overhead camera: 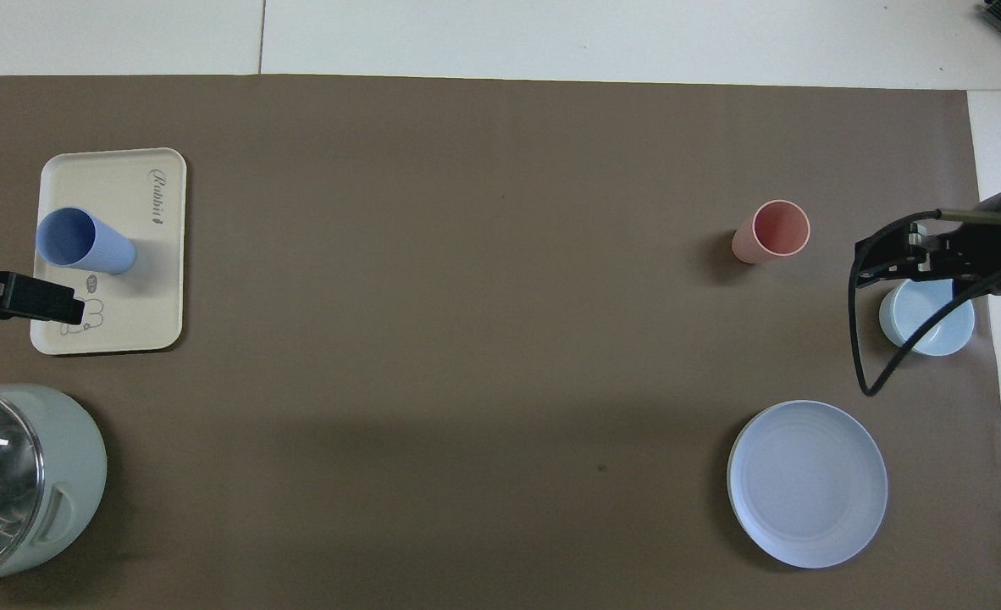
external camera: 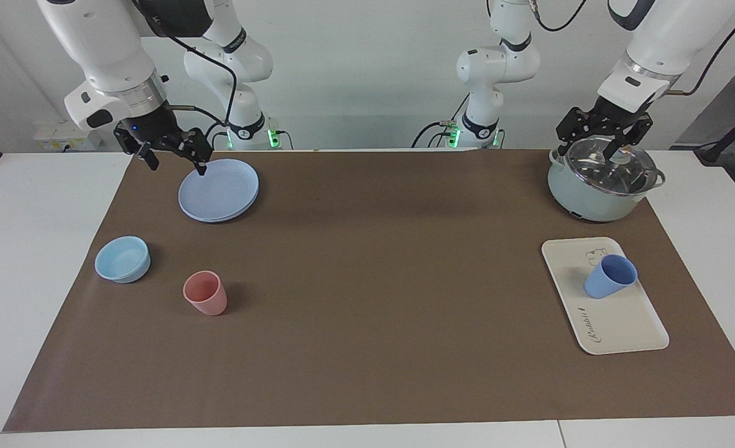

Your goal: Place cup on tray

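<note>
Cup (external camera: 610, 277) upright on tray (external camera: 622, 323); left gripper (external camera: 604, 134) over tray, right gripper (external camera: 171, 146) spread, both empty.

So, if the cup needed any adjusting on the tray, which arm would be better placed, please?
Probably the left: its gripper hangs near the pot, at the end where the cup stands on the tray. The right gripper is by the plate.

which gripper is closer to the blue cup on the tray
Left. The left gripper is raised over the tray holding the cup, next to the pot. The right gripper is at the right arm's end.
</note>
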Robot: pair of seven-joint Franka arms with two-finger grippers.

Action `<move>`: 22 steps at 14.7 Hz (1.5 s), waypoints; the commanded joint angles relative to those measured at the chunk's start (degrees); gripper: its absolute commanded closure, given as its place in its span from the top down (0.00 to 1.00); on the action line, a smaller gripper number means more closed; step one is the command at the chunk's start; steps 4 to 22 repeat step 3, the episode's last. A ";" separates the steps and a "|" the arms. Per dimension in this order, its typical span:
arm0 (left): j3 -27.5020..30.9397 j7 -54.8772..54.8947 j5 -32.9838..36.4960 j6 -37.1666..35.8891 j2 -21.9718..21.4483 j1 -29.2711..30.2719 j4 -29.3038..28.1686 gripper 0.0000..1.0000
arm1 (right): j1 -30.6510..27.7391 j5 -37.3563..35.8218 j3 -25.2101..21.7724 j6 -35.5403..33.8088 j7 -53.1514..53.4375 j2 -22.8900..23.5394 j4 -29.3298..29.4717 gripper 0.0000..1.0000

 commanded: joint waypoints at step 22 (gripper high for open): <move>-0.29 0.29 0.68 -0.69 -0.90 0.47 -0.61 1.00 | -0.56 1.39 0.20 0.13 0.13 -0.63 -0.68 1.00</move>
